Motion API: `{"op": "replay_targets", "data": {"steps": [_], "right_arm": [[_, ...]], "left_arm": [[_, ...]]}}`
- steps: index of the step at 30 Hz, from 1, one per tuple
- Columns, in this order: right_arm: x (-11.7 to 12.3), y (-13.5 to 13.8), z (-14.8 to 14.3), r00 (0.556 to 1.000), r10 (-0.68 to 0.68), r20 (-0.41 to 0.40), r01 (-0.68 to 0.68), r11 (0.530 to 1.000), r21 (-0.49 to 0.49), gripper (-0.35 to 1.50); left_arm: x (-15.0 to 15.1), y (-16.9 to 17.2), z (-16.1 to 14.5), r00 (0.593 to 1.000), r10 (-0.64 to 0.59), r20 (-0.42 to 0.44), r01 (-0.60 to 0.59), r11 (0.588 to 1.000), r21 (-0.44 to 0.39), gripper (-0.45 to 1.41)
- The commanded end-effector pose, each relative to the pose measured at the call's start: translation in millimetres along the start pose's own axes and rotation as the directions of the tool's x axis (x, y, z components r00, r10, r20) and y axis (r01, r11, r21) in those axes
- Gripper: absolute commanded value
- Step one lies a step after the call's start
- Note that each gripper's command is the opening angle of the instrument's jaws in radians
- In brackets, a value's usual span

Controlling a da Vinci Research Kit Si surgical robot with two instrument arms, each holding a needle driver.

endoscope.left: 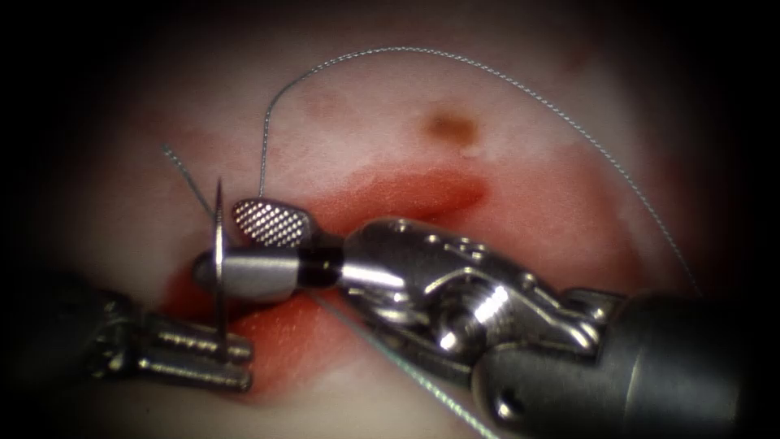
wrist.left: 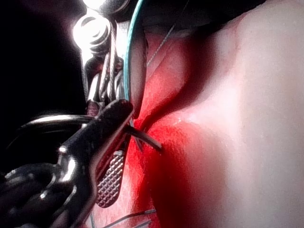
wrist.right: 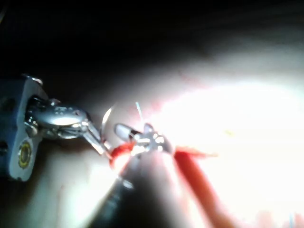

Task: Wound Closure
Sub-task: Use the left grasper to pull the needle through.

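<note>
The tissue (endoscope.left: 390, 138) carries a red, wet cut (endoscope.left: 422, 195) that runs from upper right to lower left. The curved needle (endoscope.left: 218, 244) stands upright at the cut's left end with its point up, free of the tissue. My left tool (endoscope.left: 244, 364) comes in low on the left, jaws shut on the needle near its lower end. My right tool (endoscope.left: 221, 242) reaches across the cut from the right. Its jaws are open behind the needle's middle, the ribbed pad (endoscope.left: 272, 222) of the upper one facing up. Thread (endoscope.left: 455, 57) arcs over the far tissue.
A second strand of thread (endoscope.left: 406, 370) runs under the right tool's wrist toward the near edge. A short strand (endoscope.left: 185, 179) lies left of the needle. A brown spot (endoscope.left: 452, 126) marks the tissue beyond the cut. Red fluid stains both edges.
</note>
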Motion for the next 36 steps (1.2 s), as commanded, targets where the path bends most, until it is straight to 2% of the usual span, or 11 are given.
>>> {"op": "replay_targets", "data": {"steps": [1,5,18,21,24,26,29,30,32,34,36], "right_arm": [[0.6,-0.2,0.9,0.999,-0.043,-0.004,0.043,0.999,0.0,1.15],[0.7,-0.2,0.5,0.991,-0.131,-0.001,0.131,0.991,0.002,1.11],[2.1,-0.1,-0.7,0.942,-0.334,0.007,0.334,0.942,0.012,1.05],[2.5,-0.1,-1.0,0.934,-0.358,0.007,0.358,0.934,0.013,1.03],[2.6,-0.1,-1.1,0.934,-0.357,0.007,0.357,0.934,0.012,1.01],[2.6,-0.1,-1.1,0.934,-0.357,0.007,0.357,0.934,0.012,1.01],[2.6,0.0,-1.1,0.934,-0.357,0.007,0.357,0.934,0.011,1.03],[2.6,0.0,-1.2,0.934,-0.357,0.007,0.357,0.934,0.011,1.03],[2.6,0.0,-1.2,0.934,-0.357,0.006,0.357,0.934,0.009,1.05],[2.6,0.0,-1.2,0.934,-0.357,0.006,0.357,0.934,0.008,1.05],[2.7,0.0,-1.3,0.934,-0.357,0.006,0.357,0.934,0.007,1.05]], "left_arm": [[-1.2,0.4,0.0,1.0,-0.023,0.015,0.023,1.0,0.004,-0.45],[-1.5,0.3,-0.1,0.986,-0.158,0.042,0.157,0.987,0.027,-0.45],[-2.3,0.0,-0.3,0.96,-0.265,0.093,0.258,0.963,0.073,-0.45],[-2.9,0.1,-0.5,0.93,-0.347,0.119,0.337,0.937,0.094,-0.45],[-3.8,0.1,-0.8,0.808,-0.578,0.114,0.566,0.816,0.12,-0.45],[-4.5,0.2,-1.1,0.77,-0.628,0.115,0.616,0.778,0.123,-0.45],[-5.6,0.5,-1.5,0.67,-0.731,0.131,0.716,0.683,0.145,-0.45],[-5.9,0.7,-1.7,0.623,-0.768,0.145,0.754,0.64,0.148,-0.45],[-6.4,1.0,-2.0,0.475,-0.857,0.2,0.847,0.507,0.158,-0.45],[-6.6,1.3,-2.4,0.327,-0.895,0.302,0.921,0.373,0.108,-0.45],[-6.9,1.7,-2.6,0.287,-0.901,0.325,0.946,0.319,0.05,-0.45]]}}
